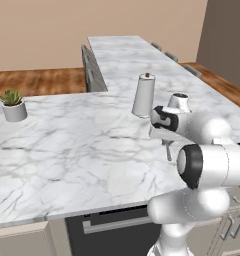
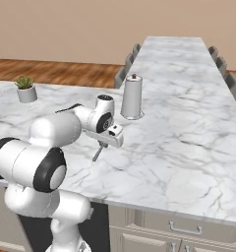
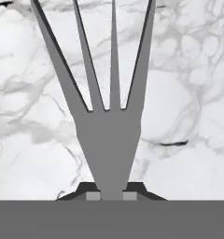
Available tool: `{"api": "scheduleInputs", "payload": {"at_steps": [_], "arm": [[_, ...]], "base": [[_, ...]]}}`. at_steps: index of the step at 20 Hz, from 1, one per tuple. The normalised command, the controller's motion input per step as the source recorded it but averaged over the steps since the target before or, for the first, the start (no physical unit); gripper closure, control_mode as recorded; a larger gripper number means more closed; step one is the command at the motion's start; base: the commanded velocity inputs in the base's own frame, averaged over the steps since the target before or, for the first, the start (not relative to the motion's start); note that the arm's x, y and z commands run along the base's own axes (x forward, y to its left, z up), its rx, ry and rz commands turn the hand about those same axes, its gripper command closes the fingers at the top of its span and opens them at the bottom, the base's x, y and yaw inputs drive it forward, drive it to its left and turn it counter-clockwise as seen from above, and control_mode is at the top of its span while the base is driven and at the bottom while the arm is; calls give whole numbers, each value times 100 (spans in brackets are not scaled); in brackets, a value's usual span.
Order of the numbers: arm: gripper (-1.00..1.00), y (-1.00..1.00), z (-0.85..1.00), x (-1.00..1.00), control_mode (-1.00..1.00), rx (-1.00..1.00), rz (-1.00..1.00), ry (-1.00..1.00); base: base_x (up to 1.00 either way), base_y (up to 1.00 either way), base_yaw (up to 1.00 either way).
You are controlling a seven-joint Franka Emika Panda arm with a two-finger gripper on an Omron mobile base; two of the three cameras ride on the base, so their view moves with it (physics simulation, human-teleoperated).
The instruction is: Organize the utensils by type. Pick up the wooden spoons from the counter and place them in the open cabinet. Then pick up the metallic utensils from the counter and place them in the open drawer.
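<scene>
Gripper [image 3: 112, 196] pinched nearly shut on dull grey steel fork [image 3: 109, 135] at its handle; light, stiff, slick, could pivot.

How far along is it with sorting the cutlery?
No wooden spoons lie on the visible counter, so that part may be done, though the cabinet is out of sight. In hand: the gripper is shut on the grey steel fork, hanging above the marble. Left: getting it into the drawer; I cannot place the copper fork.
</scene>
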Motion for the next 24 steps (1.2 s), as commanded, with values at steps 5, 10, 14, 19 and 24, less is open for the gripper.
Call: {"api": "scheduleInputs", "payload": {"at_steps": [5, 10, 14, 19, 24], "arm": [[100, 8, 47, -61, -100, -7, 55, -3], [100, 9, 41, -52, -100, -14, 55, 0], [100, 4, 28, -43, -100, -15, 51, -1], [100, 2, 2, -7, -100, -3, 5, -3], [100, 0, 0, 0, -100, 0, 0, 0]], "base": [[0, 0, 0], [0, 0, 0], [0, 0, 0], [0, 0, 0], [0, 0, 0]]}}
